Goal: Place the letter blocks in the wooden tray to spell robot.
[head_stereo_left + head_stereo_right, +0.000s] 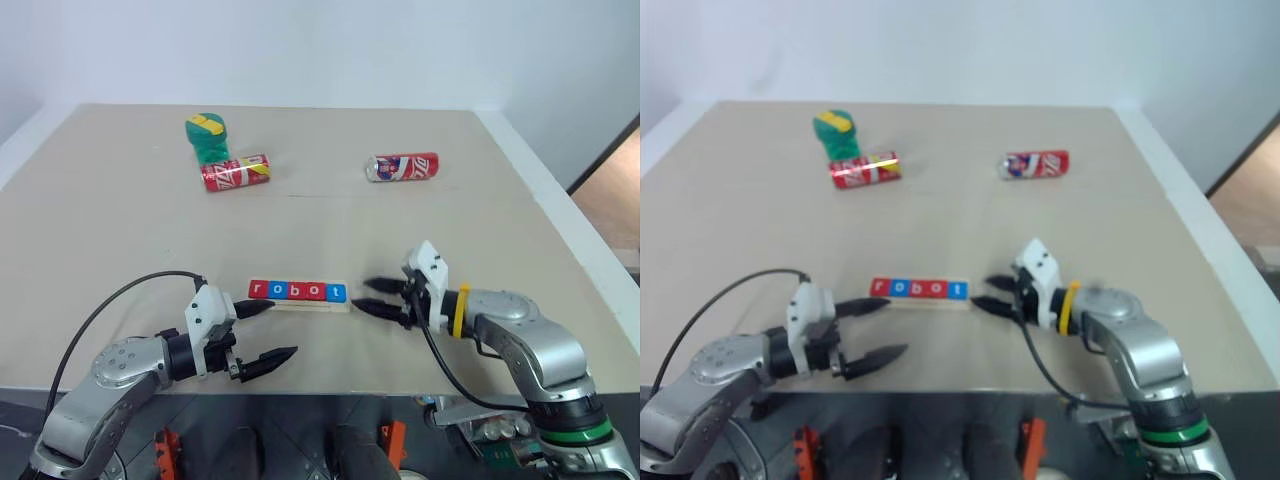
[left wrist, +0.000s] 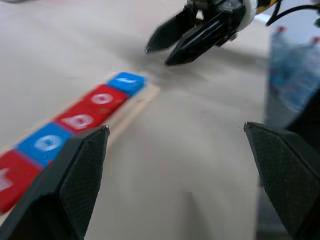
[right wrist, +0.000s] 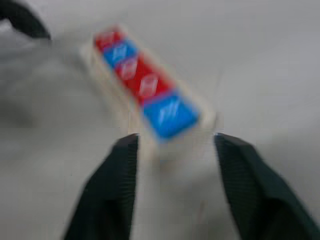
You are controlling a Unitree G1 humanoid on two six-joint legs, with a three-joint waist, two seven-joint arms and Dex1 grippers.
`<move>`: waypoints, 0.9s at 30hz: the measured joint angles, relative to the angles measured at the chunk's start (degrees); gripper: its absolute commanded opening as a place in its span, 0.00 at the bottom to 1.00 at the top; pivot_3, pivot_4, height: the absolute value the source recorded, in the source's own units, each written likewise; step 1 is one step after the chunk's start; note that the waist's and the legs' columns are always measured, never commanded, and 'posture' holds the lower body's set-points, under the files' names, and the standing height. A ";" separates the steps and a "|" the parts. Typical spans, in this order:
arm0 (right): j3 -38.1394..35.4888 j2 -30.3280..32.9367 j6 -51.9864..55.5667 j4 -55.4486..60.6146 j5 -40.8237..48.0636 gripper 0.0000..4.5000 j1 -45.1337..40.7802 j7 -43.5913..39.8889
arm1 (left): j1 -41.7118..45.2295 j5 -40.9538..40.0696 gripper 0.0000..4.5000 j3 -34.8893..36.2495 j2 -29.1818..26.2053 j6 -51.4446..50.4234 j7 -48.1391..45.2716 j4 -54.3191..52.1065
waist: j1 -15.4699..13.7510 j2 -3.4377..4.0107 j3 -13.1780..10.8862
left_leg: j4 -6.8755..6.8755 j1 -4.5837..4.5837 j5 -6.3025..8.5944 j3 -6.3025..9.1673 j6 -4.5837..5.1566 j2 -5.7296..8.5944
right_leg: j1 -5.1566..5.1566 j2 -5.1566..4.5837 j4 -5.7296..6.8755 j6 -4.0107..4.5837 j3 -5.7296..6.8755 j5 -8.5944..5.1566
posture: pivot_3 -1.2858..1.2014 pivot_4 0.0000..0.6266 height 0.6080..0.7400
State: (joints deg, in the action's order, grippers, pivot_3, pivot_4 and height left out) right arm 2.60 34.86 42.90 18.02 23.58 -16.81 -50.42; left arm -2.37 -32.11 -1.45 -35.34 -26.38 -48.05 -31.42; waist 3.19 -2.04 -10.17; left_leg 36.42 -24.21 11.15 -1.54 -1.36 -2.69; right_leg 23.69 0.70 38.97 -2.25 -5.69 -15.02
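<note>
Looks like a lab or robot test room; plain beige tabletop point(image 1: 330, 215) against bare white walls point(image 1: 330, 45); staged props only, two red soda cans point(image 1: 236, 172) lying on their sides and a green container point(image 1: 206, 138); brown floor point(image 1: 612, 200) beyond the right edge.

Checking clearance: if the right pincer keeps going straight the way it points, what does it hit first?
Probably the blue t block at the near end of the wooden tray. The right pincer points at that end, open and empty; depth is uncertain.
</note>
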 measured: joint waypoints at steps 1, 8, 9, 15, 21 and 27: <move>0.18 -0.04 -0.15 -0.01 0.06 0.20 -0.04 -0.03 | 0.48 0.03 1.00 -0.01 0.01 0.02 0.02 -0.01 | 0.21 0.00 0.00 | 0.02 0.06 -0.02 -0.01 0.00 -0.01 | -0.06 0.09 0.01 0.02 0.03 0.06 | 0.52 0.24 1.00; 4.75 -2.15 -1.96 -0.87 -0.53 0.01 -2.32 0.34 | 0.99 2.00 1.00 -0.03 0.06 0.73 1.13 0.15 | 0.34 0.00 0.00 | 0.02 0.22 -0.21 0.03 0.06 -0.10 | -0.18 0.21 0.04 0.42 0.09 0.08 | 0.52 0.24 1.00; 5.14 -2.25 -2.16 -1.12 -0.76 0.01 -2.41 0.46 | 0.99 2.36 1.00 -0.03 0.06 1.04 1.31 0.23 | 0.34 0.00 0.00 | 0.02 0.21 -0.21 0.00 0.06 -0.07 | -0.18 0.16 0.03 0.39 0.06 0.08 | 0.52 0.24 1.00; 8.42 -3.50 -4.86 -3.38 -2.70 0.01 -3.94 0.64 | 0.95 3.64 1.00 -0.05 0.09 1.63 1.82 0.66 | 0.32 0.00 0.00 | 0.01 0.09 -0.20 -0.01 0.05 0.04 | -0.13 0.04 0.01 -0.02 0.04 0.13 | 0.52 0.24 1.00; 10.26 -5.79 -8.09 -7.90 -5.49 0.01 -4.97 1.19 | 0.35 4.92 1.00 -0.36 0.58 2.35 2.60 0.71 | 0.31 0.00 0.00 | 0.00 0.08 -0.20 0.00 0.05 0.03 | -0.11 0.05 0.01 -0.01 0.05 0.13 | 0.52 0.24 1.00; 11.02 -7.55 -10.04 -9.50 -7.01 0.01 -6.74 1.45 | -0.32 5.44 1.00 -0.47 0.81 2.85 2.75 0.72 | 0.25 0.00 0.00 | 0.00 0.08 -0.20 0.00 0.05 0.04 | -0.12 0.04 0.01 0.00 0.06 0.13 | 0.52 0.24 1.00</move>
State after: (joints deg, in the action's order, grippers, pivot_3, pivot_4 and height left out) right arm 13.62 27.31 32.87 8.52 16.57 -23.55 -48.97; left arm -2.69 -26.67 -1.93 -34.53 -23.53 -45.30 -30.70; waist 3.44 -2.04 -10.17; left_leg 36.42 -24.13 10.95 -1.54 -1.32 -2.65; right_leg 23.57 0.74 38.98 -2.25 -5.63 -14.88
